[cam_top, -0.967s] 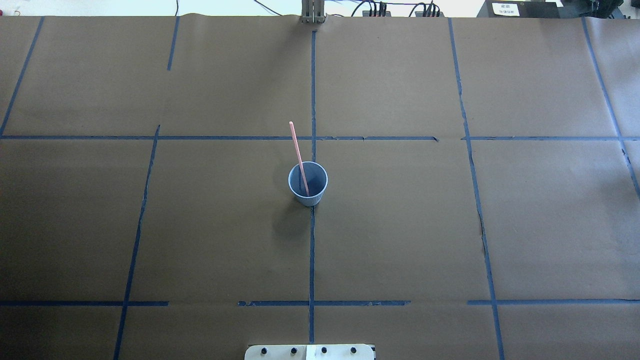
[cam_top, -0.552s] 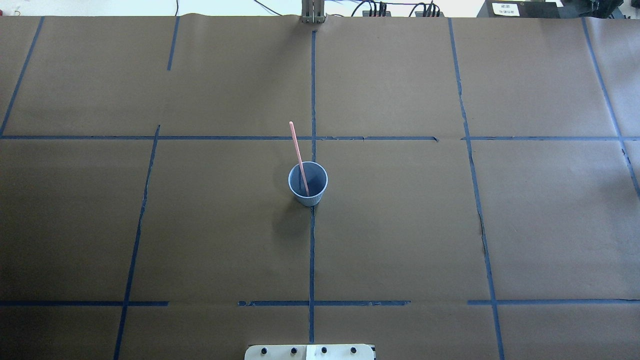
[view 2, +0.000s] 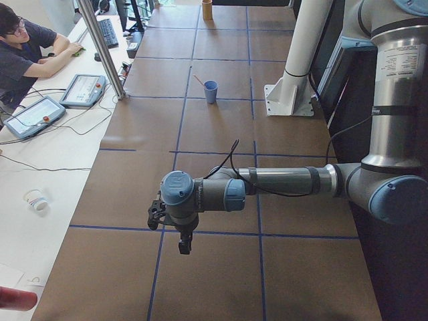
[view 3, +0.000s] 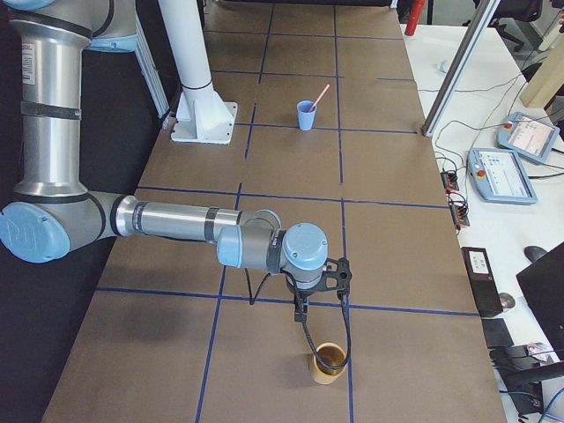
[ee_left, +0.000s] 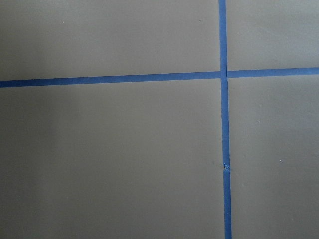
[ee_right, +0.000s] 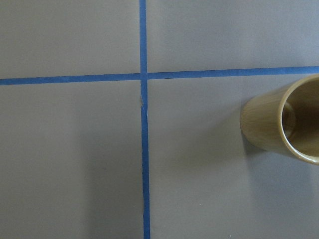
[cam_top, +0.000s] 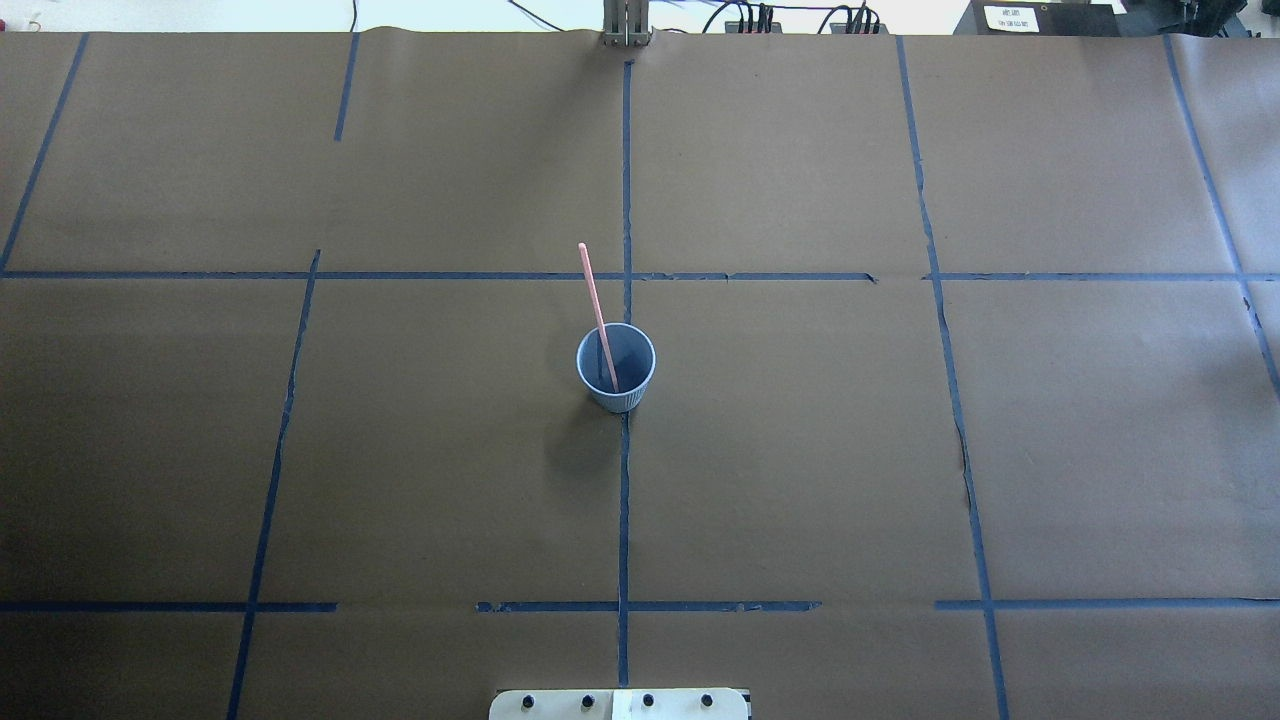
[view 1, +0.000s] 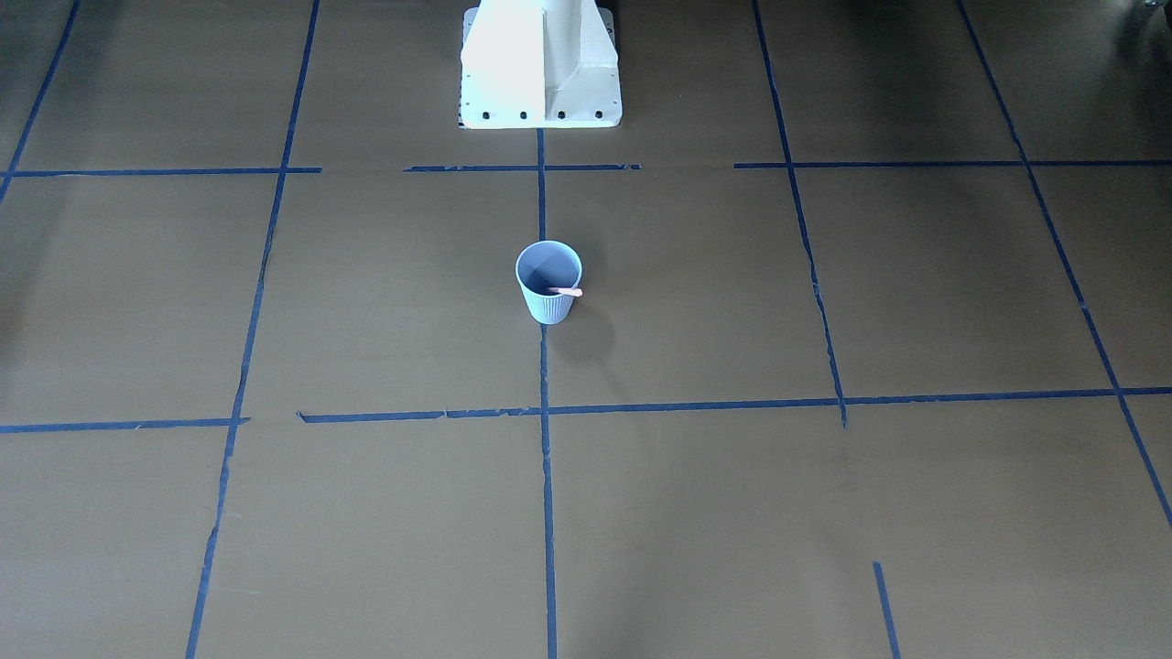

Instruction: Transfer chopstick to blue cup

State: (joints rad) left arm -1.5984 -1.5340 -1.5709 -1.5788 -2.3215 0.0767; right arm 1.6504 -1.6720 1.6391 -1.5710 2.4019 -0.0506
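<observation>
The blue cup (cam_top: 616, 367) stands upright at the middle of the table, on the centre tape line. One pinkish-orange chopstick (cam_top: 597, 305) stands in it and leans over the far rim. In the front-facing view only its tip (view 1: 566, 292) shows at the cup's (view 1: 548, 282) rim. My left gripper (view 2: 182, 245) hangs over the table's left end, far from the cup (view 2: 210, 91). My right gripper (view 3: 301, 309) hangs over the right end, far from the cup (view 3: 306, 115). Both show only in side views, and both are open.
A tan wooden cup (view 3: 330, 362) stands just below and beside the right gripper; it looks empty in the right wrist view (ee_right: 286, 121). The white robot base (view 1: 540, 64) stands on the near side of the blue cup. An operator (view 2: 27, 50) sits at a side desk with tablets.
</observation>
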